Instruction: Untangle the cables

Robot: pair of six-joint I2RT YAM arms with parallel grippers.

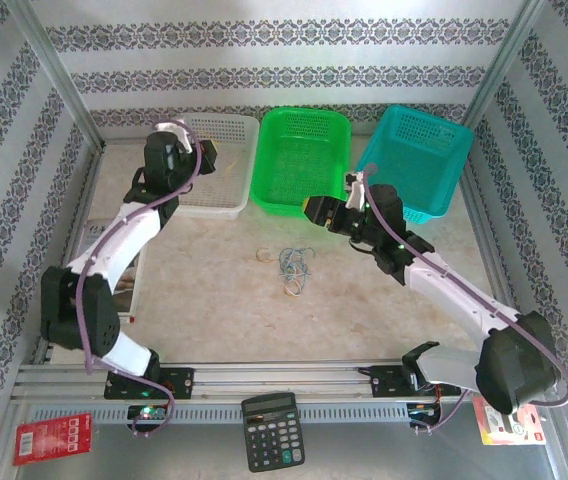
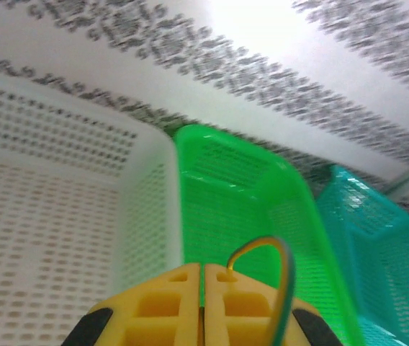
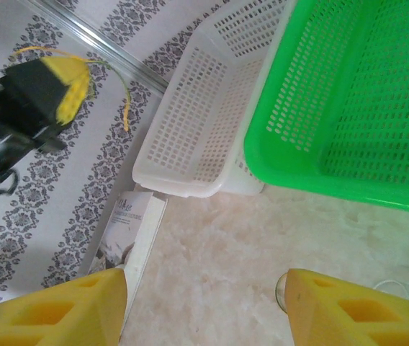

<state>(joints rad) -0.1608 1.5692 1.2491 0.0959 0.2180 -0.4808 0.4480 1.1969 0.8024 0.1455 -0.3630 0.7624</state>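
A small tangle of thin cables lies on the table's middle, with a tan loop to its left and another loop in front. My left gripper hangs over the white basket. In the left wrist view this gripper is shut on a yellow-green cable that arcs up from the right finger. The right wrist view shows the same cable dangling from it. My right gripper hovers in front of the green basket; its fingers stand wide apart, open, with nothing between them.
A teal basket stands at the back right beside the green basket and the white basket. A booklet lies by the left wall. On the near ledge are a calculator and a red packet.
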